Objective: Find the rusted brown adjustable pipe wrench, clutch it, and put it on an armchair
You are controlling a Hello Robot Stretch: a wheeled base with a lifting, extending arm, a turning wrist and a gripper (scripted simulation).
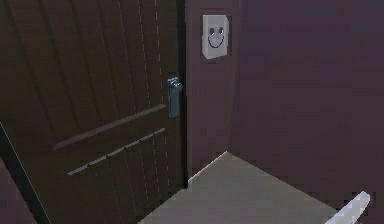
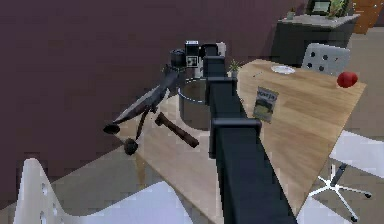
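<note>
In the arm side view, the dark arm [image 2: 240, 170] rose from the bottom edge over a light wooden desk [image 2: 300, 120]. At its far end stood the two white marker squares [image 2: 195, 50]. The end effector [image 2: 121, 137] reached down and left from them, with its thin fingers [image 2: 148, 103] ending at the desk's near left corner. Because the desk and a tool lay at and behind that far end, I could not tell whether it gripped anything.

The tool was a rust-brown pipe wrench [image 2: 173, 129], with a short crosswise head and a straight handle. It lay flat on the desk near that corner, just right of the fingertips. Whether the fingers touched it could not be judged.

Behind the wrench stood a dark round pot [image 2: 192, 108], partly hidden by the arm. Farther along the desk were a small printed packet [image 2: 266, 103], a pale plate [image 2: 283, 69] and, near the far right edge, a red apple [image 2: 347, 79].

A white chair [image 2: 45, 200] stood at the lower left, and another white chair [image 2: 325, 58] stood beyond the desk in front of a dark cabinet [image 2: 295, 35].

The forward view showed a dark brown panelled door [image 1: 90, 110] with a metal handle [image 1: 174, 97]. A pale wall plate [image 1: 213, 37] was set on the purple wall [image 1: 310, 90] beside it, above tan floor [image 1: 240, 190].
</note>
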